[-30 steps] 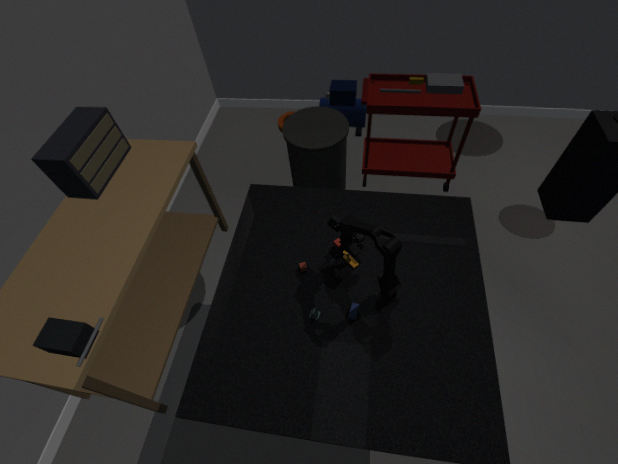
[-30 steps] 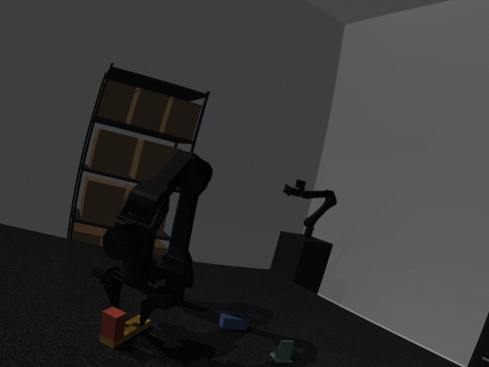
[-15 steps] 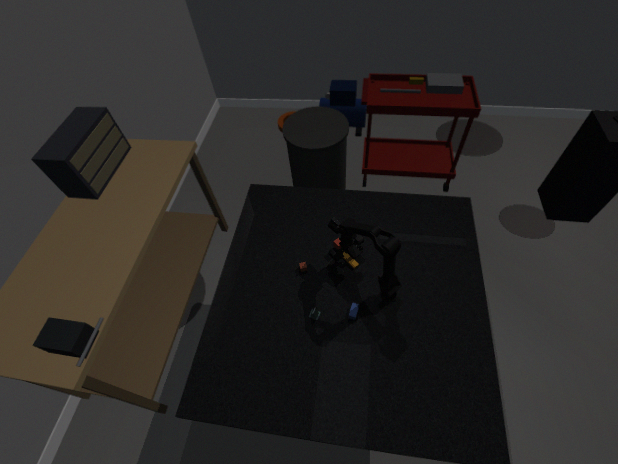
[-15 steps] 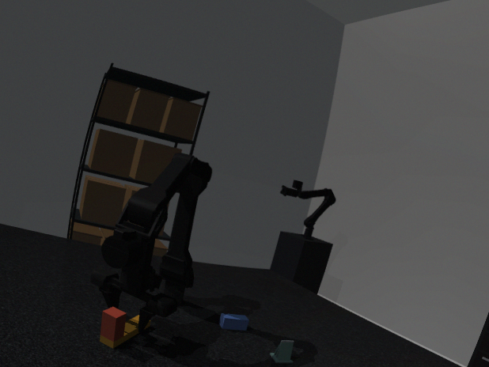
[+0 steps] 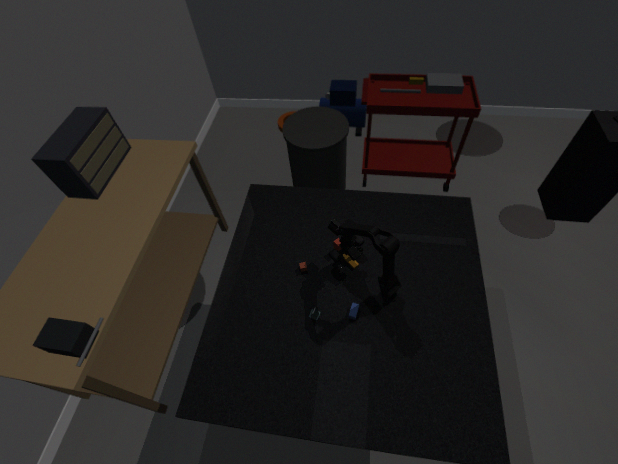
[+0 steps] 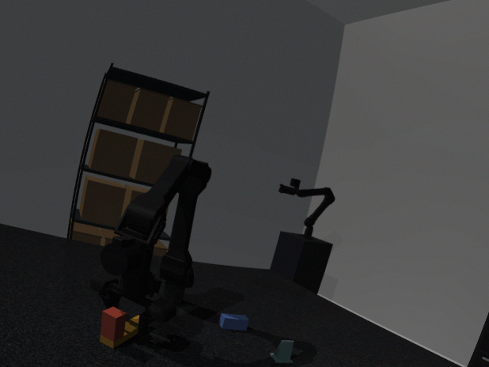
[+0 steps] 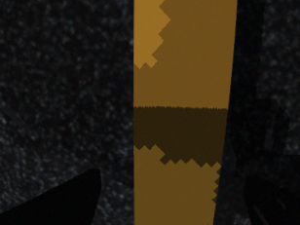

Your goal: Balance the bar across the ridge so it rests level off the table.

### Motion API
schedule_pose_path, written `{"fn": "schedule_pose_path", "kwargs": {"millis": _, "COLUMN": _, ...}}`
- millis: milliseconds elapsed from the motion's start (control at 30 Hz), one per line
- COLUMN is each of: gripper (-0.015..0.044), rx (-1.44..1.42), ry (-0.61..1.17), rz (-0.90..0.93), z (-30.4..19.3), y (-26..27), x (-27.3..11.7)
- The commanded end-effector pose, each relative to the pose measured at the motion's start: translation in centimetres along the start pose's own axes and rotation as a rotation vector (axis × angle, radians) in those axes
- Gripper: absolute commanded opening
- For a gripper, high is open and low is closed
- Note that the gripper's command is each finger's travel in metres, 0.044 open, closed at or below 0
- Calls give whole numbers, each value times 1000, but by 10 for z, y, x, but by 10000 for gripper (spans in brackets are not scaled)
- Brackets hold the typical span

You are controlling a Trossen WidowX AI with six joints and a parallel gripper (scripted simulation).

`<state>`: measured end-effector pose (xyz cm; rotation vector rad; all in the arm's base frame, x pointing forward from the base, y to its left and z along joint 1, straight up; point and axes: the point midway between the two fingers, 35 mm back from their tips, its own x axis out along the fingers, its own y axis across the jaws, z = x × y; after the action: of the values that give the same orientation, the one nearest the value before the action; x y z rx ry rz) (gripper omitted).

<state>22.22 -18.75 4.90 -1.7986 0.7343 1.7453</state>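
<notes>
The yellow bar (image 5: 352, 261) (image 6: 127, 337) (image 7: 185, 87) lies flat on the dark mat. A red block (image 5: 337, 244) (image 6: 112, 326) stands upright on one end of it. My gripper (image 5: 345, 256) (image 6: 128, 319) (image 7: 172, 182) is open and low over the bar, with one finger on each side. In the wrist view dark ground shows between the bar and both fingers. The pale teal ridge (image 5: 314, 314) (image 6: 286, 350) stands apart on the mat with nothing on it.
A blue block (image 5: 354, 310) (image 6: 234, 322) lies on the mat (image 5: 425, 390) near the ridge. A small orange-red block (image 5: 303, 266) lies on the other side of the bar from my arm's base. A grey bin (image 5: 316, 150), red cart (image 5: 420, 100) and wooden bench (image 5: 100, 240) stand beyond the mat.
</notes>
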Motion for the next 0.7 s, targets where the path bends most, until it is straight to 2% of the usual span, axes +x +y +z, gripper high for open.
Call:
{"fn": "schedule_pose_path", "kwargs": {"millis": 0, "gripper": 315, "rx": -4, "ry": -1, "rz": -4, "z": 0, "y": -1, "x": 1}}
{"fn": "schedule_pose_path", "kwargs": {"millis": 133, "gripper": 315, "rx": -4, "ry": -1, "rz": -4, "z": 0, "y": -1, "x": 1}}
{"fn": "schedule_pose_path", "kwargs": {"millis": 333, "gripper": 157, "rx": 0, "ry": -1, "rz": 0, "z": 0, "y": 0, "x": 0}}
{"fn": "schedule_pose_path", "kwargs": {"millis": 567, "gripper": 111, "rx": 0, "ry": -1, "rz": 0, "z": 0, "y": 0, "x": 0}}
{"fn": "schedule_pose_path", "kwargs": {"millis": 667, "gripper": 32, "rx": 0, "ry": -1, "rz": 0, "z": -1, "y": 0, "x": -3}}
